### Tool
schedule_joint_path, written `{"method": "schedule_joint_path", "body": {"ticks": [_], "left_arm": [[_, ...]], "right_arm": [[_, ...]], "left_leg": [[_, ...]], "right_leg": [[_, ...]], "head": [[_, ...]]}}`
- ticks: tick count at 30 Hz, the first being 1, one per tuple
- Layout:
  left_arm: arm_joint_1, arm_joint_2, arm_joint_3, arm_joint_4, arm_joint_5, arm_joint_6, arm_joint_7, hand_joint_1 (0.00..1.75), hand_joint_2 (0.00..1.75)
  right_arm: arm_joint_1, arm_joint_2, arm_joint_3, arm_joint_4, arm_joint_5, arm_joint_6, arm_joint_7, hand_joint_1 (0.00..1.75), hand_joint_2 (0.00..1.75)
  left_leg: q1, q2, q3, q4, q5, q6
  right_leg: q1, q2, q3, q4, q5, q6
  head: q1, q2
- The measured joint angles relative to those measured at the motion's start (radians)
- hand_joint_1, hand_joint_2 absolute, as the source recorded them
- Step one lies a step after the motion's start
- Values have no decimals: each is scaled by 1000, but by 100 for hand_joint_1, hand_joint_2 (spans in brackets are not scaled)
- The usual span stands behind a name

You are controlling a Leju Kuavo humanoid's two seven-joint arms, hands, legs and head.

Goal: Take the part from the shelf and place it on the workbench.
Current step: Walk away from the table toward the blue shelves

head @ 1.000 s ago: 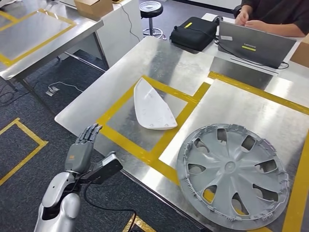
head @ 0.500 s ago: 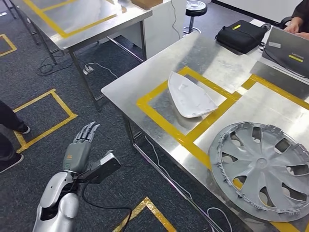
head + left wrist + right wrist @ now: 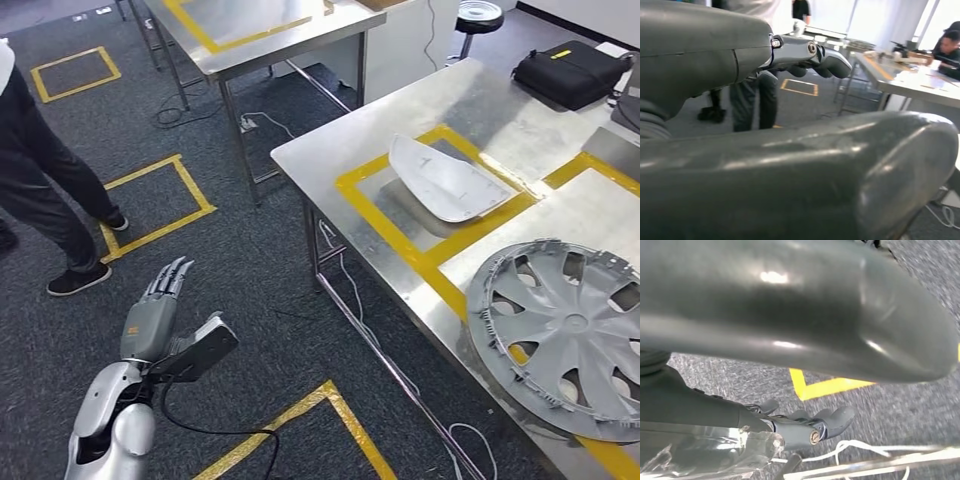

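My left hand [image 3: 155,320] hangs open over the dark carpet, left of the workbench [image 3: 362,140], fingers straight and apart, holding nothing. The left wrist view shows its fingers [image 3: 810,52] stretched out toward a person's legs. My right hand [image 3: 806,427] shows in the right wrist view low above the carpet, fingers extended with nothing in them. On the workbench a white curved part [image 3: 445,180] lies inside a yellow-taped square. A grey wheel cover [image 3: 566,335] lies flat nearer the front right.
A person in dark trousers [image 3: 45,190] stands on the carpet at the left. A second steel table [image 3: 256,25] stands behind. A black bag [image 3: 573,70] lies at the workbench's far end, with a stool [image 3: 479,15] beyond. Cables trail under the workbench.
The camera has swung to the left: the workbench has slid toward the picture's right and a person's legs have come in at the left. My left hand keeps the same open pose.
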Motion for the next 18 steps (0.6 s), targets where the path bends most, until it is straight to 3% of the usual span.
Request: {"method": "schedule_joint_path", "body": {"ticks": [1,2,3,5,6,7,8,9,10,11,13,15,16,17,18], "left_arm": [[1,-1,2,0,2,-1,0,0,0],[2,-2,4,0,5,-3,0,0,0],[3,-3,6,0,7,-5,0,0,0],[3,-6,9,0,12,-8,-1,0,0],[2,-8,10,0,16,-10,-3,0,0],[1,-10,12,0,20,-11,-5,0,0],[2,-12,14,0,24,-12,-8,0,0],[4,-13,18,0,27,-13,-10,0,0],[7,-14,23,0,28,-13,-12,0,0],[10,-16,27,0,28,-14,-12,0,0],[12,-18,31,0,29,-14,-14,0,0],[12,-19,32,1,29,-15,-15,0,0],[12,-19,34,2,29,-15,-15,0,0],[13,-19,36,2,29,-15,-16,0,0],[13,-19,38,3,29,-15,-16,0,0]], "right_arm": [[0,0,0,0,0,0,0,0,0],[0,-1,0,-1,0,0,0,0,0],[-1,-1,0,-1,1,0,0,0,0],[-3,-2,0,-3,1,-1,0,0,0],[-3,-3,0,-5,2,-1,0,0,0],[-4,-4,0,-6,2,-1,0,0,0],[-4,-5,0,-7,2,-2,1,0,0],[-5,-4,0,-7,2,-2,1,0,0],[-6,-3,0,-7,3,-1,1,0,0],[-5,-3,0,-7,3,-1,1,0,0],[-1,-2,0,-6,3,0,1,0,0],[3,-1,0,-6,3,0,1,0,0],[3,-1,0,-6,3,0,1,0,0],[2,-1,0,-6,3,0,1,0,0],[1,-1,0,-7,3,-1,1,0,0]], "left_leg": [[9,5,-3,45,-4,-7],[18,9,9,61,11,-14],[26,15,38,42,38,-20],[37,52,146,-76,71,-30],[37,72,204,-149,68,-30],[34,87,244,-206,58,-26],[28,89,262,-241,51,-17],[21,79,258,-257,47,-6],[17,69,247,-258,52,6],[14,58,237,-257,61,19],[11,37,216,-258,83,40],[3,11,189,-257,107,52],[-2,-2,174,-257,120,56],[-7,-16,159,-257,132,59],[-11,-31,144,-256,145,59]], "right_leg": [[0,-17,-15,1,11,3],[-1,-33,-29,1,20,7],[-2,-49,-43,2,29,12],[-2,-74,-61,4,45,24],[-3,-84,-68,7,52,31],[-4,-95,-74,11,60,39],[-8,-106,-81,14,68,47],[-13,-118,-87,17,78,55],[-20,-114,-94,20,78,62],[-25,-94,-101,33,60,66],[-25,-26,-130,119,-21,67],[-13,13,-167,257,-107,59],[-7,18,-174,305,-123,53],[-1,21,-165,318,-117,44],[6,25,-137,291,-93,34]], "head": [[0,0],[0,0],[0,0],[-1,0],[-1,0],[-1,0],[-1,0],[0,0],[0,0],[1,0],[5,0],[8,0],[9,0],[9,0],[9,0]]}}
